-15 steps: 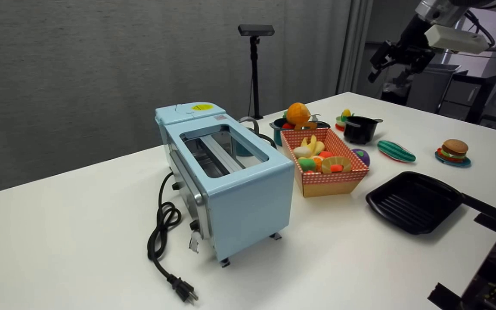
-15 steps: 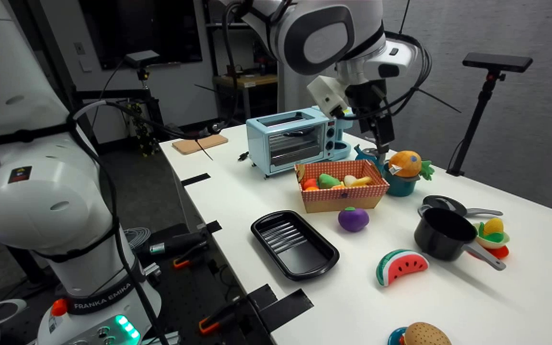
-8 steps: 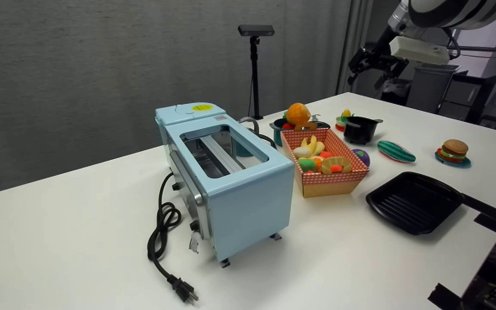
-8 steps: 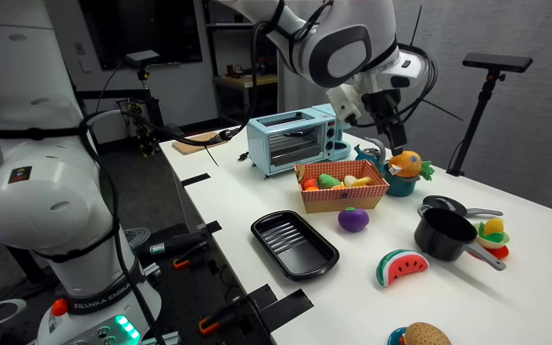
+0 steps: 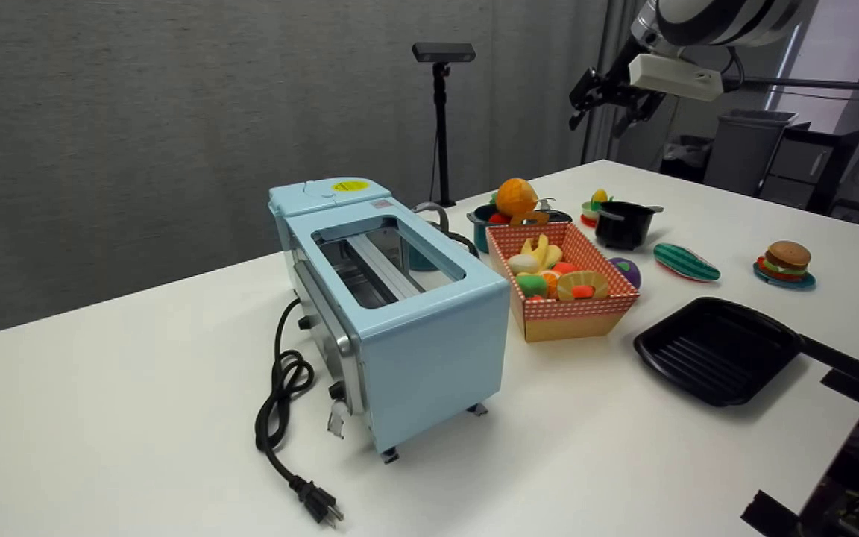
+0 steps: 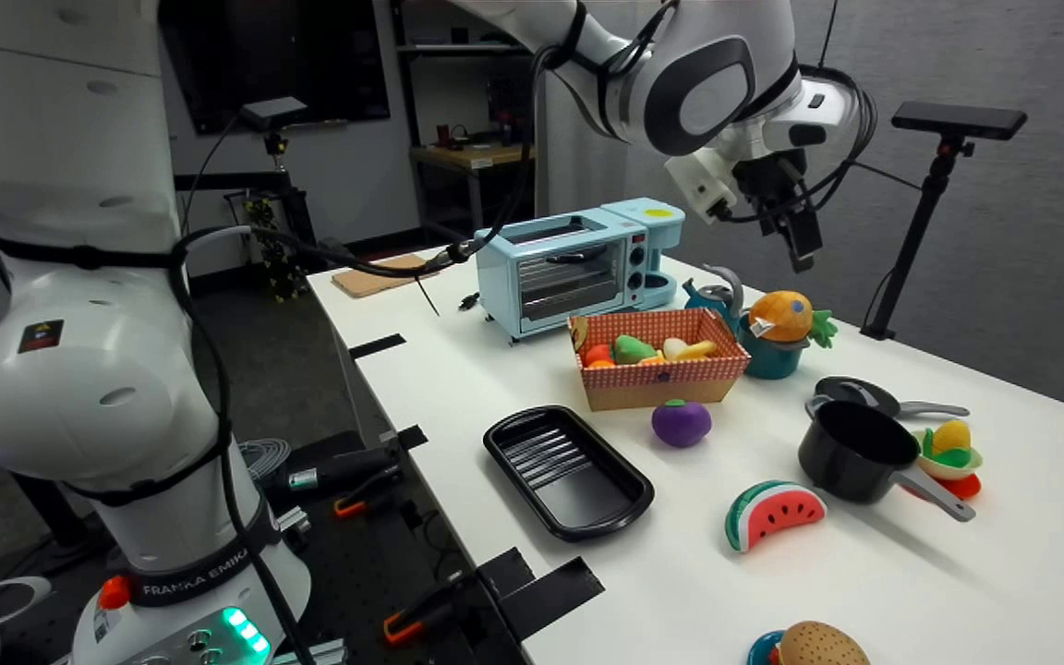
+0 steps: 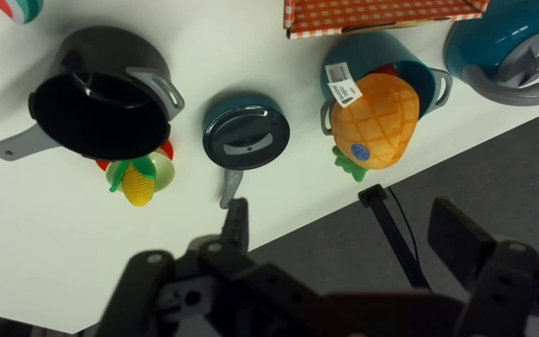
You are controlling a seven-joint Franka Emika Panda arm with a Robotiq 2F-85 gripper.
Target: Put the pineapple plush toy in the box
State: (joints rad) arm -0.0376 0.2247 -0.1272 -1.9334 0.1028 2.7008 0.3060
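Observation:
The pineapple plush toy (image 5: 516, 197) is orange with green leaves. It rests on top of a teal pot (image 6: 770, 362) and shows in an exterior view (image 6: 779, 316) and the wrist view (image 7: 378, 122). The box (image 5: 570, 326) has a red checked lining and tan cardboard sides, and holds several toy foods. It stands beside the pot in an exterior view (image 6: 652, 394); its edge shows at the top of the wrist view (image 7: 386, 11). My gripper (image 7: 339, 210) is open and empty, up in the air above the table's edge, apart from the pineapple in both exterior views (image 5: 595, 128) (image 6: 802, 257).
A blue kettle (image 7: 498, 51) stands close beside the teal pot. A small lidded pan (image 7: 247, 132) and a black pot (image 7: 101, 93) are on its other side. The toaster (image 6: 555, 268) stands behind the box. A camera stand (image 6: 924, 212) rises beyond the table edge.
The arm has swung sideways with the gripper still high: leftward in one picture, rightward past the pineapple in the opposite one. The toys and box have not moved.

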